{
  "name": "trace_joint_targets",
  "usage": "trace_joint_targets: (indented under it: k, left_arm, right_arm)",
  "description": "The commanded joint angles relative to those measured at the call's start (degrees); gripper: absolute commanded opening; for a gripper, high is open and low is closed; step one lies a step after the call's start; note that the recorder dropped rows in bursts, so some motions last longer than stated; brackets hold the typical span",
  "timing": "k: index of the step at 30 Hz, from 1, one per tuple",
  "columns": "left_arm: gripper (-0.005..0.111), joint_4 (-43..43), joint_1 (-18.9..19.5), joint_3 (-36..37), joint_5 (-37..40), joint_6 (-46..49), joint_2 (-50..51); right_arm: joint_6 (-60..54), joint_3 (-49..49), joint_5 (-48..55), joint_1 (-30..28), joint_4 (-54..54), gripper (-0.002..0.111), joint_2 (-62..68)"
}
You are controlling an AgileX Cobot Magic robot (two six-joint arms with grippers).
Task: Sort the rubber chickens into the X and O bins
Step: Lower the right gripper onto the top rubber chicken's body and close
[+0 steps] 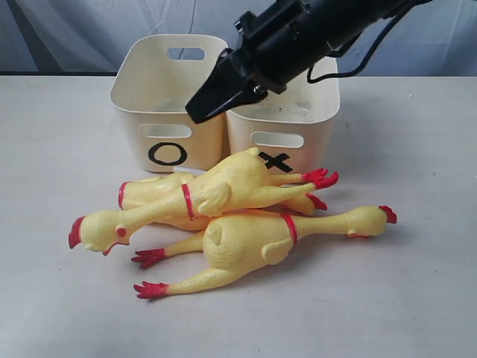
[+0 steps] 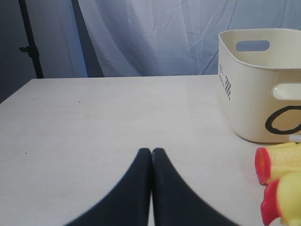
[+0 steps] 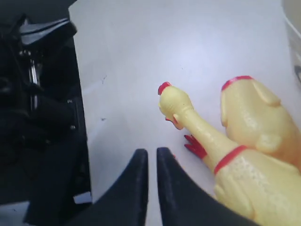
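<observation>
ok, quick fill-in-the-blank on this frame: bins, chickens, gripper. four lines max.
1. In the exterior view the left-hand bin is marked with a black ___.
2. The front chicken has its head toward the ___ of that view.
3. The top chicken has its head toward the ___ of that view.
4. The right gripper is shut and holds ___.

Missing words: O; right; left; nothing.

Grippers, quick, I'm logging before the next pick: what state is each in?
Left gripper: closed, holding nothing.
Right gripper: closed, holding nothing.
</observation>
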Motion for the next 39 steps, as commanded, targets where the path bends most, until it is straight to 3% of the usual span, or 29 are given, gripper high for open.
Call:
trace_joint_targets:
  k: [1,3,4,5,11,17,23,27,29,30,32,34,39]
  left_arm:
    - [0.0,0.02,-0.2,-0.14,-0.81,-0.33,-0.3]
    - [0.0,0.02,-0.2,-0.14,-0.81,-0.33,-0.3]
    - [0.0,0.02,-0.2,-0.14,-0.81,-0.33,-0.3]
    - [0.0,0.02,-0.2,-0.14,-0.81,-0.33,-0.3]
    - [0.0,0.02,-0.2,-0.14,-0.81,-0.33,-0.3]
    - [0.0,0.02,-0.2,-0.14,-0.81,-0.33,-0.3]
    - [0.0,0.02,-0.2,-0.14,-0.81,-0.33,-0.3]
    - [0.0,0.02,-0.2,-0.14,-0.81,-0.33,-0.3]
    - [0.0,0.02,-0.2,-0.14,-0.81,-0.33,-0.3]
    - [0.0,0.02,-0.2,-0.14,-0.81,-0.33,-0.3]
    - [0.0,0.02,-0.2,-0.14,-0.81,-0.33,-0.3]
    - [0.0,0.02,-0.2,-0.14,-0.81,-0.33,-0.3]
    - [0.0,0.02,-0.2,-0.14,-0.81,-0.33,-0.3]
  right_arm:
    - [-11.43,0.12,-5.53,5.75,-6.69,0.041,1.15]
    - [-11.05,0.12,-11.24,9.44,-14.4,0.073,2.05]
    - [-9.69,0.12,-13.76,11.25,-18.07,0.085,2.6]
    - [-7.72,0.12,-16.42,12.64,-21.78,0.088,2.96]
    - [-1.88,0.12,-18.62,18.87,-45.26,0.064,7.14]
    - [2.07,0.12,-20.71,20.55,-57.46,0.081,9.39]
    - [8.0,0.12,-16.11,20.55,-73.25,0.081,11.17]
    - [9.23,0.12,-15.44,20.55,-73.18,0.081,12.01]
    - [9.23,0.12,-16.1,20.65,-71.98,0.075,12.21]
    - [9.23,0.12,-16.22,20.78,-71.66,0.067,12.21]
    - [9.23,0.12,-15.6,21.16,-72.02,0.042,12.21]
    - [8.35,0.12,-14.93,21.7,-72.32,-0.002,12.21]
    - [7.87,-0.17,-14.7,24.1,-74.13,-0.001,11.59]
